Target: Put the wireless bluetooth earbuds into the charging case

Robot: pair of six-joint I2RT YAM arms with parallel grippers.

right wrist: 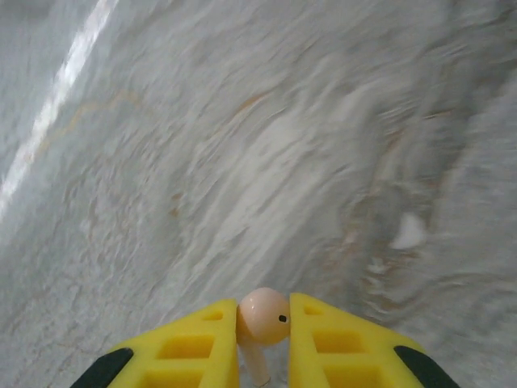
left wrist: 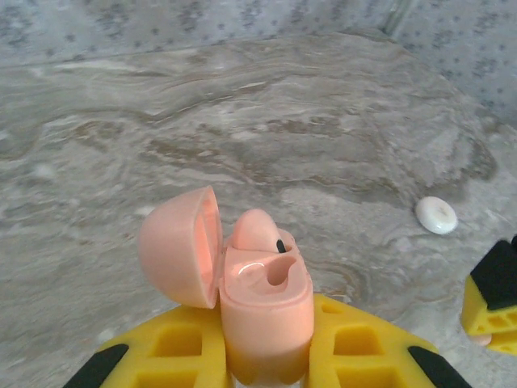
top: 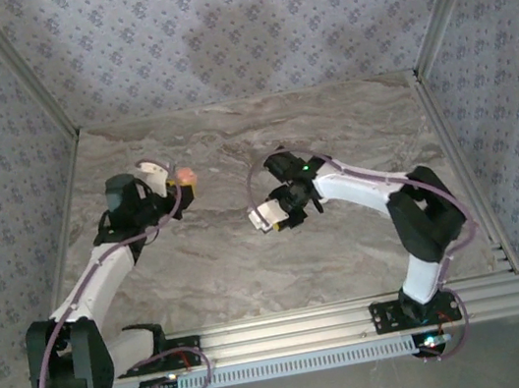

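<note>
Clamps the charging case (left wrist: 266, 287) in the left gripper (left wrist: 266, 339), yellow fingers (left wrist: 363, 327) pressed to both sides of the glossy salmon-pink body. Shows the lid (left wrist: 179, 246) swung open to the left on its hinge, and one pale pink earbud (left wrist: 254, 230) seated in the far well, with a small dark dot on it. Pinches a second earbud (right wrist: 262, 314) in the right gripper (right wrist: 264, 327), shut on the round pink head, stem hanging down. Puts the case at the left rear of the table (top: 253, 275) in the overhead view, apart from the right gripper nearer the centre.

Spreads grey-brown marbled stone across that table, blurred in the right wrist view. Lines the walls (top: 240, 18) with grey-blue wallpaper in a small repeating motif; edges the front with aluminium rails (top: 311, 323).

Leaves a small white disc (left wrist: 436, 215) flat on the stone right of the case, apart from it. Catches the yellow-and-black tip of the right gripper at the right border of the left wrist view.
</note>
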